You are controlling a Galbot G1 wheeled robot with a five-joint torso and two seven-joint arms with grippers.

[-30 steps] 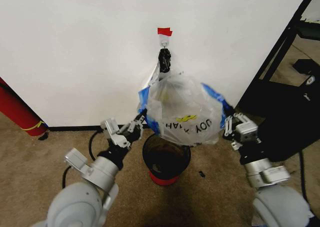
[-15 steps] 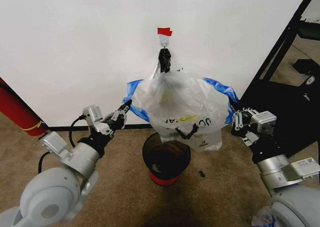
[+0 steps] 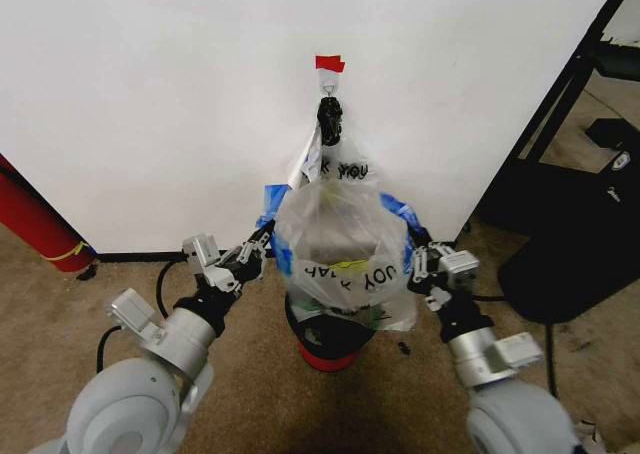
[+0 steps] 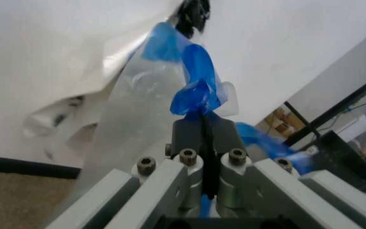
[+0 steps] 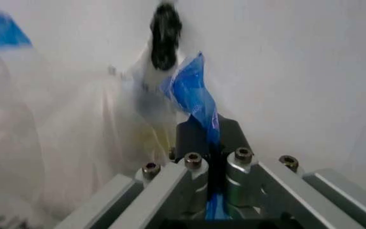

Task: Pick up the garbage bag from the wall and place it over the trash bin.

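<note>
Head camera looking down at wall point(image 3: 150, 94), both wrist cameras close behind jaws, all sharing garbage bag point(image 3: 340, 249)

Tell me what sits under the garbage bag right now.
Under the garbage bag stands the trash bin: its red base and lower black mesh show. The bag's bottom covers only part of the bin's rim and opening, so some of its inside can be seen.

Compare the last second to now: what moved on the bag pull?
Both grippers have come back toward each other after spreading wide half a second ago. The left gripper and right gripper stay clamped on the garbage bag, whose mouth is narrower and now hangs lower over the trash bin. The hook, the red tape and the bin stayed put.
</note>
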